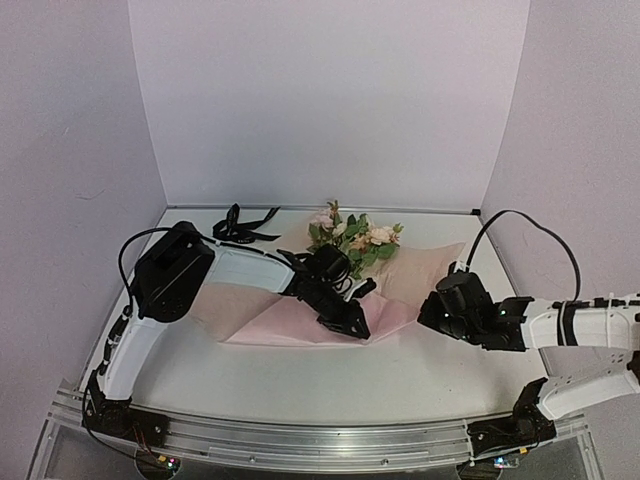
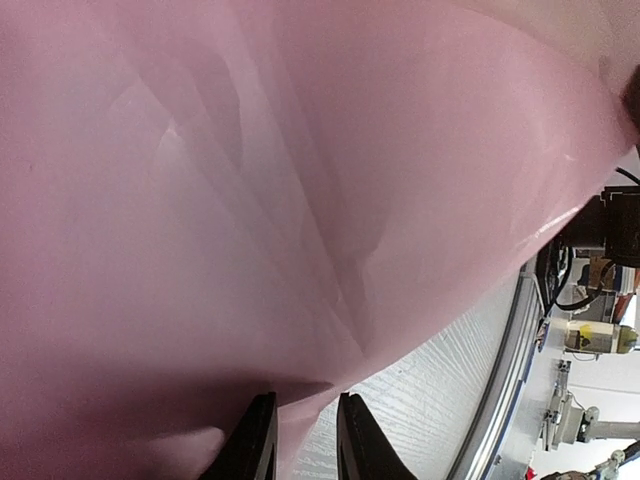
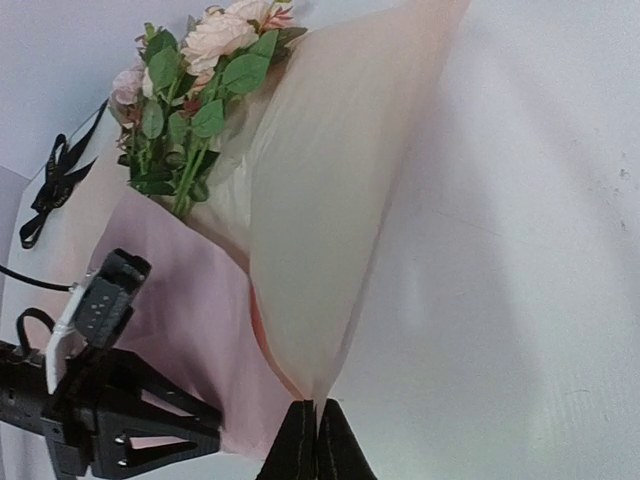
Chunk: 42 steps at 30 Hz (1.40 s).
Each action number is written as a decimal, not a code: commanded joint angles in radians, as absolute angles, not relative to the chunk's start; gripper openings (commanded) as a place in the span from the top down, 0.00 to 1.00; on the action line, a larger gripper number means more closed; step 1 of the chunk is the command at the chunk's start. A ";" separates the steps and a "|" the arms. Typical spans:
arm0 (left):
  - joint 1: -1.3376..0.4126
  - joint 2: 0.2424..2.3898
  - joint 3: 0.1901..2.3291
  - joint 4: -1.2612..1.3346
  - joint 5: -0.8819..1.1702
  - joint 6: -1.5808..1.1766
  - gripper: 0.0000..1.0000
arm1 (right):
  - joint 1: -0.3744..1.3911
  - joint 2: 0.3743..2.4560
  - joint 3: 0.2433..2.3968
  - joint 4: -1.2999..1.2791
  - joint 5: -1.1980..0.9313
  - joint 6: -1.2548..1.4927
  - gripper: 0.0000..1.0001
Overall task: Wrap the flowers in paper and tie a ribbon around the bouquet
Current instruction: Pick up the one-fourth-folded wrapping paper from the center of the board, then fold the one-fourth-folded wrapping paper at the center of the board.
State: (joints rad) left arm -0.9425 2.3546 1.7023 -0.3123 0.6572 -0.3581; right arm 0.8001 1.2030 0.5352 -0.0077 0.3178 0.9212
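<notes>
**Right jaws:** clenched. The right gripper (image 3: 316, 408) pinches a pointed corner of the paper (image 3: 330, 200). A pale flap rises from the tips and widens away from them.

**Left jaws:** part way apart. On the left gripper (image 2: 303, 400), a fold of the paper's edge hangs in one side of the gap, and bare tabletop (image 2: 440, 400) shows in the other side. Whether the jaws pinch the fold cannot be told. Pink sheet fills almost all the view ahead of them.

**Flowers** (image 3: 200, 90): well ahead of the right jaws and off to their left in the wrist view. The stems run down under the flap. Blossoms and leaves stick out past the sheet's far edge. From above, the left jaws sit over the sheet, just on the near side of the leaves.

**Ribbon** (image 1: 240, 228): bunched on the tabletop beyond the left jaws, near the back wall. It is apart from both grippers and from the flowers.
</notes>
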 commanded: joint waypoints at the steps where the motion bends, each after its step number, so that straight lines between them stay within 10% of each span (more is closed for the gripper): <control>1: -0.931 2.288 1.660 -0.335 0.684 -0.369 0.78 | 0.802 1.228 0.522 -0.127 0.397 0.931 0.96; 42: -0.911 2.440 1.934 -0.332 0.657 -0.449 0.77 | 0.891 1.209 0.681 -0.200 0.373 0.789 1.00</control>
State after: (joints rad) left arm -0.9204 2.4866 1.9261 -0.3392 0.6528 -0.4548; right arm 0.8787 1.1972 0.6195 -0.1975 0.3904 0.8388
